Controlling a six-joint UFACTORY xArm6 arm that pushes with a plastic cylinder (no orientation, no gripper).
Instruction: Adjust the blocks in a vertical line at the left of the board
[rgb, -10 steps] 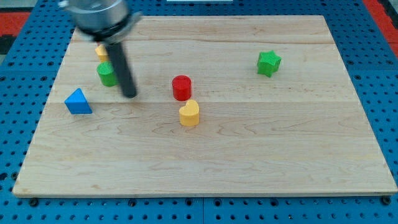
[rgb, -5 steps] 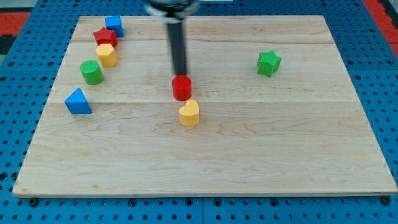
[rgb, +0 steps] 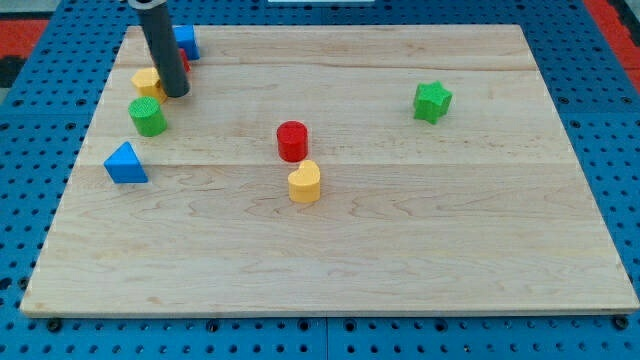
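Observation:
My tip (rgb: 177, 94) rests at the board's upper left, just right of a yellow block (rgb: 146, 82) and touching or nearly touching it. The rod hides most of a red block (rgb: 184, 62). A blue cube (rgb: 185, 41) sits above them near the top edge. A green cylinder (rgb: 148, 117) lies below the yellow block, and a blue triangle (rgb: 125, 163) lies lower left of that. A red cylinder (rgb: 292, 140) and a yellow heart-shaped block (rgb: 304, 182) sit near the board's middle. A green star (rgb: 432, 101) is at the right.
The wooden board (rgb: 400, 250) lies on a blue pegboard surface (rgb: 30, 200). A red patch (rgb: 25, 30) shows at the view's top left corner.
My tip moved from above the red cylinder at the middle back to the upper left. The yellow block there has shifted a little left.

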